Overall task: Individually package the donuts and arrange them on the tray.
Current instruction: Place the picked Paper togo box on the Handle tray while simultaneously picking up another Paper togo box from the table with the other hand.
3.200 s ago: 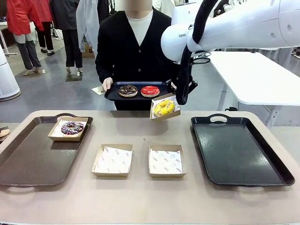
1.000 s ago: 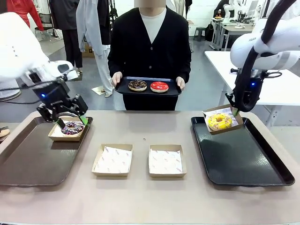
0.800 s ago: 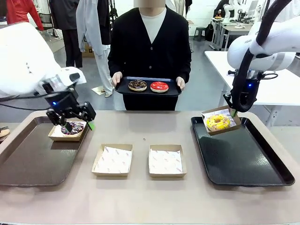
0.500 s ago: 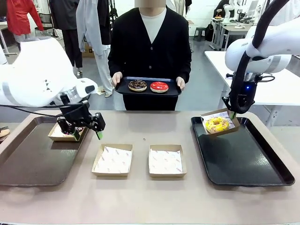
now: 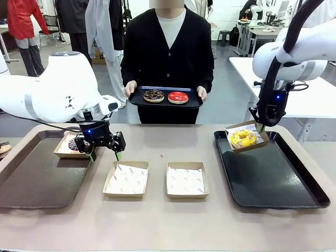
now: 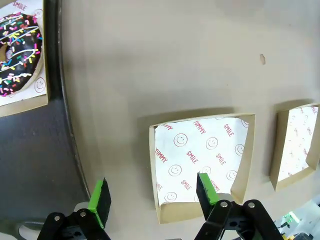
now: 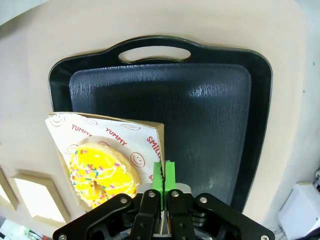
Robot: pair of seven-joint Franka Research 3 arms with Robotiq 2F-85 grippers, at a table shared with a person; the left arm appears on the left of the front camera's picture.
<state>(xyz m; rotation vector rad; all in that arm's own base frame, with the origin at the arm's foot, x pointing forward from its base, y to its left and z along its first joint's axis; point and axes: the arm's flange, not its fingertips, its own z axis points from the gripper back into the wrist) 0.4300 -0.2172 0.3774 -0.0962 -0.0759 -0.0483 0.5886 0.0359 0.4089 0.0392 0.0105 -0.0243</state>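
Yellow donut [image 5: 243, 138] is sitting in a cardboard box [image 7: 115, 127]. Right jaws are clenching the box's rim, holding it tilted over the black tray's [image 5: 273, 178] far inner corner. Sprinkled donut [image 6: 17, 55] is lying boxed on the brown tray [image 5: 31, 184]. Left jaws are hanging released over the desk [image 5: 157, 220], beside an empty box [image 5: 126, 179]. Person is holding a small tray [image 5: 137, 102] bearing the chocolate donut [image 5: 154, 95] and the red donut [image 5: 178, 96].
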